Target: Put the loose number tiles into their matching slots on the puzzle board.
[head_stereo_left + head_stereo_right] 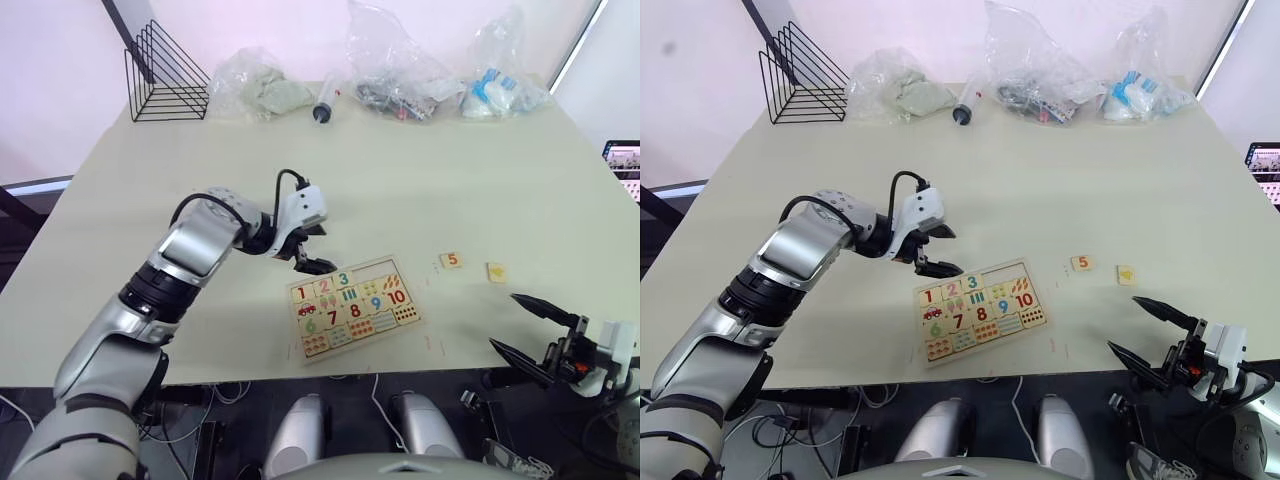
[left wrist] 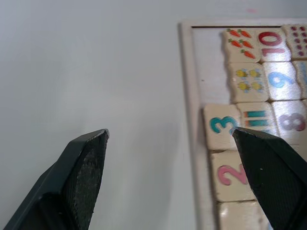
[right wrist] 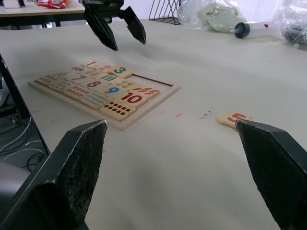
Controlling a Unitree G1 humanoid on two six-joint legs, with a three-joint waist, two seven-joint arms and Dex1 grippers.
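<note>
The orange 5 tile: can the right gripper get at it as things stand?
Probably yes. The orange 5 tile lies alone on bare table, and the open right gripper hovers nearby with nothing between.

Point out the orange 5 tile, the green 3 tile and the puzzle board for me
orange 5 tile [image 1: 452, 260], left eye view, on the digit.
green 3 tile [image 2: 222, 125], left wrist view, on the digit.
puzzle board [image 1: 297, 323], left eye view, on its left frame edge.

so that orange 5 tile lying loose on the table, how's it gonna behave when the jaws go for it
The orange 5 tile looks like a thin, stiff wooden square, so it should hold its shape. It lies flat on the table, so it probably won't roll or tip, but it offers little edge to pinch. On that smooth top it may slide when nudged. It is probably light for its size.
</note>
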